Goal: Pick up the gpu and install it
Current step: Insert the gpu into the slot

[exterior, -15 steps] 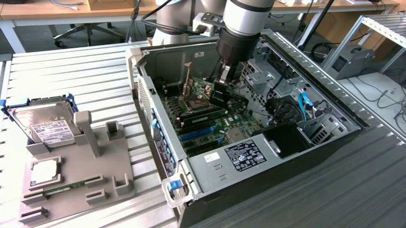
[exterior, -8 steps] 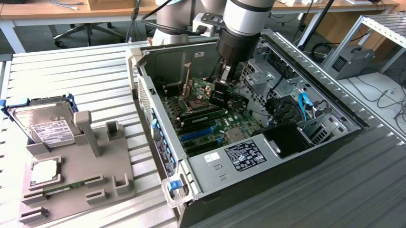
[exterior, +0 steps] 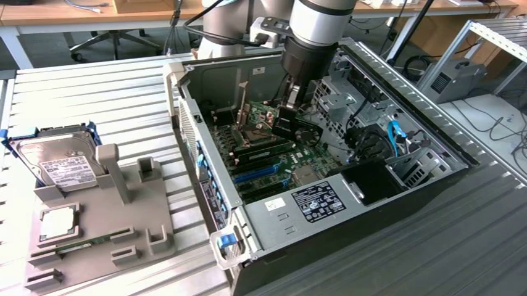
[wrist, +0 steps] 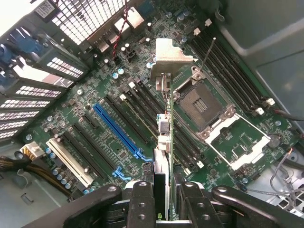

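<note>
A ribbed metal table [exterior: 115, 92] carries an open computer case [exterior: 428, 203] lying on its side, its interior facing up. Inside the case lies the green motherboard [wrist: 95, 137], with a long blue expansion slot [wrist: 118, 130], black slots beside it, a white slot [wrist: 69, 161] and an open CPU socket [wrist: 199, 102] with its metal frame swung out.

The arm [exterior: 317, 24] reaches down from above into the middle of the case. To the exterior view's left of the case, on the same table, sits a grey holder tray [exterior: 107, 240]; a silver labelled hard drive [exterior: 58, 161] leans in a blue-edged slot at its far end, and a flat pale square part [exterior: 56, 223] rests near its front.

The gripper [wrist: 161, 199] is clamped on the gpu [wrist: 164, 142], its two black fingers [wrist: 142, 204] pressing on either face of the thin card. The card is held on edge over the motherboard, above the black slots between the blue slot and the CPU socket. Its pale metal end bracket [wrist: 168, 57] is at the end farthest from the fingers.
</note>
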`<action>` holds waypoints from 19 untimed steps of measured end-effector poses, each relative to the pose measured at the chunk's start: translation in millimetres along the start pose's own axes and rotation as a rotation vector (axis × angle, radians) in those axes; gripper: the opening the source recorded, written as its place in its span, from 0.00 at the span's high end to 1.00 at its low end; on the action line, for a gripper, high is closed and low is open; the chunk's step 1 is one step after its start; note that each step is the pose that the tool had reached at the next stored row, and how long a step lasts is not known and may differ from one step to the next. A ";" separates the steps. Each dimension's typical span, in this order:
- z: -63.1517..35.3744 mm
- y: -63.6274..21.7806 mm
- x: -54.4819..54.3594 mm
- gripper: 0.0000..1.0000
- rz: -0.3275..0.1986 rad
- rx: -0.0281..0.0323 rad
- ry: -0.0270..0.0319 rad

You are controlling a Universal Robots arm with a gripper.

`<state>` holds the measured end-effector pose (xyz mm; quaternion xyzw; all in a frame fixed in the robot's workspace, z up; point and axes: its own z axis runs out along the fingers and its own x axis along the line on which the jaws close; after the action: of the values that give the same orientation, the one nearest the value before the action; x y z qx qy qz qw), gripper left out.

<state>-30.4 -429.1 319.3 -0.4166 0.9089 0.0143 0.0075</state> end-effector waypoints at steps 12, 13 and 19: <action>0.0 0.0 0.0 0.74 -0.019 -0.0005 0.0004; 0.0 0.0 0.0 0.74 -0.021 -0.0005 0.0005; 0.0 0.0 0.0 0.74 -0.032 -0.0008 0.0007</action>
<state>-30.4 -429.0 319.3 -0.4311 0.9021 0.0144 0.0072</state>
